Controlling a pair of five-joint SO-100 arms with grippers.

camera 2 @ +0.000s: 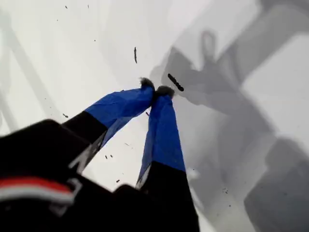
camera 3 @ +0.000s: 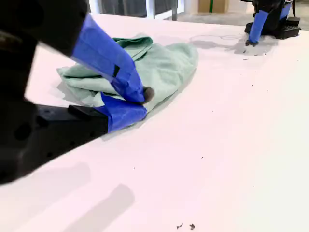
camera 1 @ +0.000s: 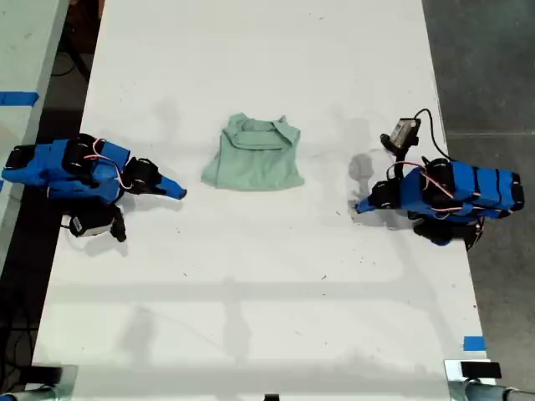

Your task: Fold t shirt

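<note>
The t shirt [camera 1: 253, 159] is a pale mint-green bundle, partly folded and wrinkled, lying on the white table [camera 1: 267, 284] a little behind the centre. My second gripper [camera 1: 180, 193] is at the exterior view's left, shut with nothing in it, its tip a short gap from the shirt's near corner. Its blue-taped fingers [camera 3: 120, 67] stand in front of the t shirt [camera 3: 164, 65] in the second wrist view. My first gripper [camera 1: 359, 207] is at the exterior view's right, shut and empty, farther from the shirt. Its tips meet just above bare table [camera 2: 155, 89].
Blue tape marks sit at the exterior view's left edge [camera 1: 17, 98] and lower right [camera 1: 473, 342]. A black cable [camera 1: 430, 125] loops behind the first arm. Dark floor borders the table at the exterior view's right. My first gripper [camera 3: 251, 36] shows across the table in the second wrist view.
</note>
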